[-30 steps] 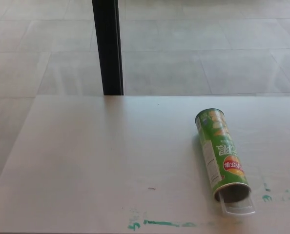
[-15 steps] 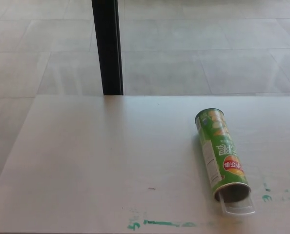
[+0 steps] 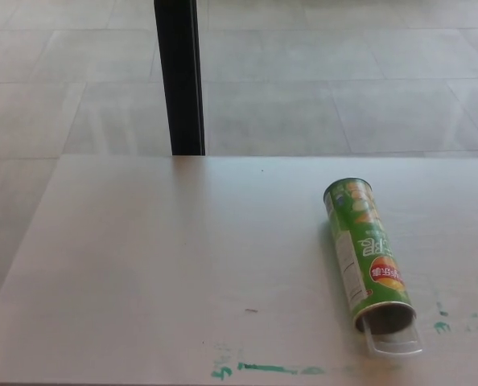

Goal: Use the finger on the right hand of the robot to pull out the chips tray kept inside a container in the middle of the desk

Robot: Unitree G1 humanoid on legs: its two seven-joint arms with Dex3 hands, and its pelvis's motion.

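Neither hand in frame; state cannot be told. Green cylindrical chips container (image 3: pixel 366 253) lies on its side, right part of table (image 3: pixel 158 257), open mouth at near end. Clear plastic tray (image 3: pixel 394 340) pokes slightly from mouth. Table pale, matte; green smears (image 3: pixel 263 369) near edge. Black post (image 3: pixel 179 76) far left.

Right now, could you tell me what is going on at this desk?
Nothing is being handled at this moment; neither robot hand is in view. A green chips can lies on its side on the white desk, its open end toward the near edge. A clear tray sticks out a little from that opening. Green marks stain the desk's front edge.
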